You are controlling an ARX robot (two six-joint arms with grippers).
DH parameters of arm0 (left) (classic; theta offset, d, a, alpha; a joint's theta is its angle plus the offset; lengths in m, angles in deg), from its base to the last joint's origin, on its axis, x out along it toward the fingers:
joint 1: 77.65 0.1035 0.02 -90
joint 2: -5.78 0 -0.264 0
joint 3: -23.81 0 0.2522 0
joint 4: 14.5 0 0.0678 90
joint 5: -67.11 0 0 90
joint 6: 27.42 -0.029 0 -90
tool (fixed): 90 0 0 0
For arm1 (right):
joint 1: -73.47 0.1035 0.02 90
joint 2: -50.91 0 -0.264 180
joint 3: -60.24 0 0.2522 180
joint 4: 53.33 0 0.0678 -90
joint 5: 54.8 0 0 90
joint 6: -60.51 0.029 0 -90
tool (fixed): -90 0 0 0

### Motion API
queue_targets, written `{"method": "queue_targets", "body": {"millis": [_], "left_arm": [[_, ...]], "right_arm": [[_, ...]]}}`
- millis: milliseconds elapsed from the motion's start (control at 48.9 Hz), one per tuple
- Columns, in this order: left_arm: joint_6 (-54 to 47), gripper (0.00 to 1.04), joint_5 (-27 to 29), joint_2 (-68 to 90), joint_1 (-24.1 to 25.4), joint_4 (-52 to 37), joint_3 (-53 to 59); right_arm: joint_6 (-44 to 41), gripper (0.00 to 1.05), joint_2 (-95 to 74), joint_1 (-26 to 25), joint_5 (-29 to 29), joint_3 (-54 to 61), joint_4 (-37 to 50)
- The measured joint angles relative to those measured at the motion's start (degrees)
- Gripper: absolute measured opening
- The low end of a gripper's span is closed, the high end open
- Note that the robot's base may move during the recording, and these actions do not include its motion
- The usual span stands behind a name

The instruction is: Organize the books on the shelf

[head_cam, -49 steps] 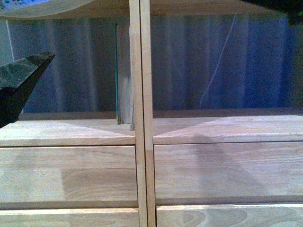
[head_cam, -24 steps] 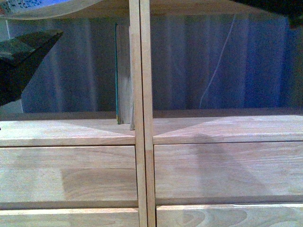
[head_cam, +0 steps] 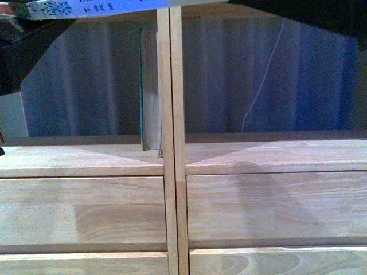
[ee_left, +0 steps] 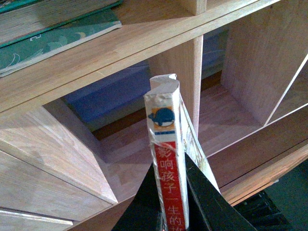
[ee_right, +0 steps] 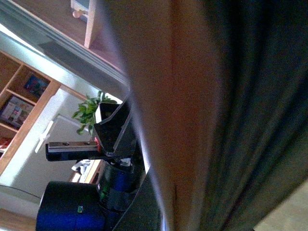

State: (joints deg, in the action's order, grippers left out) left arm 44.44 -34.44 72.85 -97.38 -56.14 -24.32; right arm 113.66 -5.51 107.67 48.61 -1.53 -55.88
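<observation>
While teal book point(head_cam: 149, 86) stands in shelf point(head_cam: 172, 200) — left fingers point(ee_left: 202, 207) clamp paperback point(ee_left: 166, 144); right fingers point(head_cam: 321, 14) unclear.

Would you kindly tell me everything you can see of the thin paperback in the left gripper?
The thin paperback has a glossy white spine with a blue whale logo and a red block of white Chinese characters; its far end is curled. The left gripper clamps it across the covers, spine toward the wrist camera, facing the open wooden shelf.

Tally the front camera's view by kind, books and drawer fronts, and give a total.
Books: 2 (thin paperback, teal book)
Drawer fronts: 4
Total: 6
</observation>
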Motion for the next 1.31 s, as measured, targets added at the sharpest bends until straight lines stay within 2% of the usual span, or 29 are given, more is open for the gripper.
{"method": "queue_targets", "body": {"millis": [123,245,409,592,695,1022,1103,1308], "left_arm": [[0.0,0.07,0.3,-0.2,0.0,1.0,0.0],[-0.8,0.07,1.0,-0.8,0.1,3.1,-0.3],[-4.7,0.07,1.0,-2.4,2.6,8.0,-2.0],[-16.9,0.07,-0.3,-6.2,10.9,18.4,-7.3],[-23.1,0.07,-0.7,-7.2,13.2,22.4,-9.6],[-52.2,0.07,-0.4,-8.7,15.3,29.6,-11.4],[-60.5,0.07,-0.4,-8.5,16.4,30.2,-11.4],[-74.1,0.07,-2.6,-6.5,22.1,30.2,-11.6]], "right_arm": [[-0.3,0.09,-0.1,-0.3,0.0,0.0,-0.5],[-0.8,0.25,-0.2,-1.2,-0.1,0.3,-0.1],[-2.5,0.48,-0.3,-5.2,-0.1,0.4,1.2],[-2.8,0.85,-0.7,-15.9,1.6,0.4,2.6],[-4.8,0.99,-0.7,-19.1,-0.4,0.4,2.3],[-13.9,0.98,-1.5,-30.6,-8.6,1.4,3.8],[-15.7,0.98,-1.9,-33.0,-8.5,2.7,4.2],[-17.1,0.98,-2.4,-34.2,-8.5,3.7,4.2]]}}
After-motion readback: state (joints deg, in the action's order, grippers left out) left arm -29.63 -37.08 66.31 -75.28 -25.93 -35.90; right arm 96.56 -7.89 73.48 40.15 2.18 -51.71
